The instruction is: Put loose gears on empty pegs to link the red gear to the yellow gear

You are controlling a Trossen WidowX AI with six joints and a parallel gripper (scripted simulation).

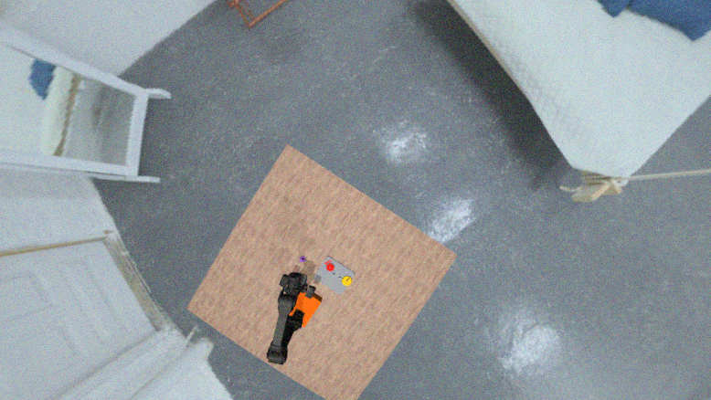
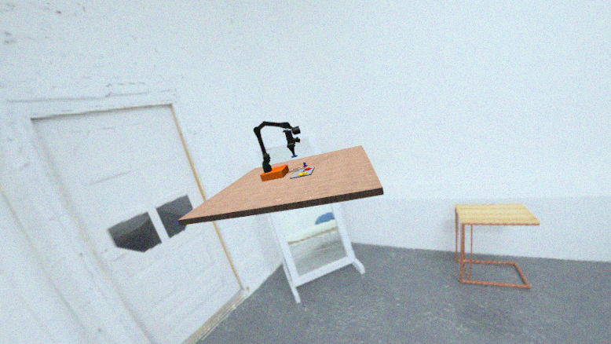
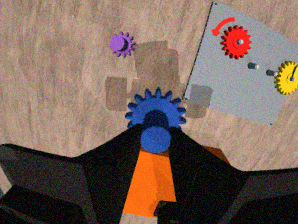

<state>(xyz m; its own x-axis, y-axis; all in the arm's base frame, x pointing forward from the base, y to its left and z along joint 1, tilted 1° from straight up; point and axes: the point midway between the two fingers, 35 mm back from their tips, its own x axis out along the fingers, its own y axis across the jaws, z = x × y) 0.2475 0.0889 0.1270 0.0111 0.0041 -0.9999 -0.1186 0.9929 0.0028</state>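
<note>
My gripper is shut on the handle of the blue gear and holds it above the table, to the side of the grey board. The small purple gear stands on the table, its handle up. The grey board carries the red gear with the red arrow beside it, and the yellow gear with a black stripe. Two bare pegs show between them, one peg nearer red and one peg beside yellow.
The orange block lies by the arm's base, near the board. The wooden table bears everything. Shadows of the arm fall on the table and the board's near corner.
</note>
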